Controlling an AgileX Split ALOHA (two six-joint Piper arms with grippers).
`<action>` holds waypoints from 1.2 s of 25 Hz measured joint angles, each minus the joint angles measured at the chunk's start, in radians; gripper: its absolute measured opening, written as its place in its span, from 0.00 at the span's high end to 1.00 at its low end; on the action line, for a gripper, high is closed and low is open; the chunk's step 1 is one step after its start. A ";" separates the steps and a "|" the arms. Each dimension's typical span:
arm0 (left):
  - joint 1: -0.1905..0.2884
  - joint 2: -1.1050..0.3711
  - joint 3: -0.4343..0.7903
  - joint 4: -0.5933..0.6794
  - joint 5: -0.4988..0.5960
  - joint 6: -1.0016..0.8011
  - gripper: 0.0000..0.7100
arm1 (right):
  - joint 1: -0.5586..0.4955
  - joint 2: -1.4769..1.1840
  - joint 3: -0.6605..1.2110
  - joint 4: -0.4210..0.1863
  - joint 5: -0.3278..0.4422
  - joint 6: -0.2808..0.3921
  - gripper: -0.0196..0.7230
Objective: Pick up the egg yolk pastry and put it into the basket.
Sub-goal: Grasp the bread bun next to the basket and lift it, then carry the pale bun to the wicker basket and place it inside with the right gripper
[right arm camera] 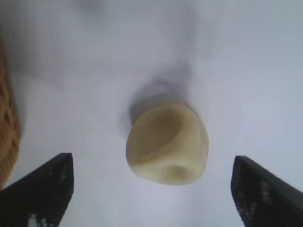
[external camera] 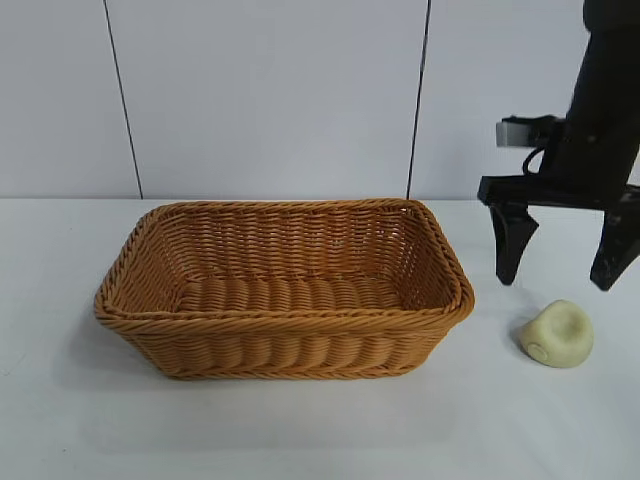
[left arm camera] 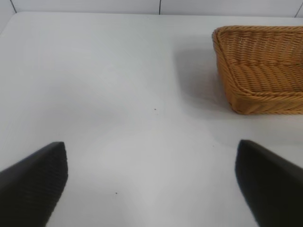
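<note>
The egg yolk pastry (external camera: pixel 558 334) is a small pale yellow lump lying on the white table to the right of the basket (external camera: pixel 283 318). My right gripper (external camera: pixel 560 272) hangs open just above and behind the pastry, apart from it. In the right wrist view the pastry (right arm camera: pixel 167 144) lies between and ahead of the two black fingertips, and the gripper (right arm camera: pixel 152 182) holds nothing. The orange-brown wicker basket is empty. My left gripper (left arm camera: pixel 151 175) is open over bare table, with the basket's corner (left arm camera: pixel 259 71) ahead of it; this arm is out of the exterior view.
The white table (external camera: pixel 60 400) runs back to a pale panelled wall (external camera: pixel 270 90). The basket's rim edge (right arm camera: pixel 7 137) shows at the side of the right wrist view.
</note>
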 joint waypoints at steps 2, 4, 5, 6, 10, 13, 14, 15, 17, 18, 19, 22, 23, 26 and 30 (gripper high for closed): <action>0.000 0.000 0.000 0.000 0.000 0.000 0.02 | 0.000 0.040 0.000 0.000 0.000 0.000 0.11; 0.000 0.000 0.000 0.000 0.000 0.000 0.02 | 0.000 0.054 0.000 0.000 -0.002 0.000 0.11; 0.000 0.000 0.000 0.000 0.000 0.000 0.02 | 0.000 0.069 0.000 0.000 -0.007 0.000 0.11; 0.000 0.000 0.000 0.000 0.000 0.000 0.02 | 0.000 0.078 0.000 0.000 -0.015 0.000 0.11; 0.000 0.000 0.000 0.000 0.000 0.000 0.02 | 0.000 0.099 0.000 0.000 -0.024 0.001 0.19; 0.000 0.000 0.000 0.000 0.000 0.000 0.02 | 0.000 0.099 0.000 -0.005 -0.022 0.003 0.42; 0.000 0.000 0.000 0.000 0.000 0.000 0.02 | 0.000 0.099 0.000 -0.005 -0.020 0.003 0.52; 0.000 0.000 0.000 0.000 0.000 0.000 0.02 | 0.000 0.099 0.000 -0.005 -0.020 0.003 0.61; 0.000 0.000 0.000 0.000 0.000 0.000 0.02 | 0.000 0.099 -0.002 -0.005 -0.014 0.003 0.73; 0.000 0.000 0.000 0.000 0.000 0.000 0.02 | 0.000 0.098 -0.007 -0.005 -0.006 0.001 0.76; 0.000 0.000 0.000 0.000 0.000 0.000 0.02 | 0.000 0.096 -0.011 -0.005 0.002 0.000 0.78; 0.000 0.000 0.000 0.000 0.000 0.000 0.02 | 0.000 0.072 -0.043 -0.005 0.040 -0.003 0.79; 0.000 0.000 0.000 0.000 0.000 0.000 0.02 | 0.000 0.057 -0.069 -0.005 0.062 -0.005 0.79; 0.000 0.000 0.000 0.000 0.000 0.000 0.02 | 0.000 0.012 -0.151 -0.006 0.119 -0.008 0.80; 0.000 0.000 0.000 0.000 0.000 0.000 0.02 | 0.000 -0.041 -0.282 -0.016 0.144 -0.008 0.80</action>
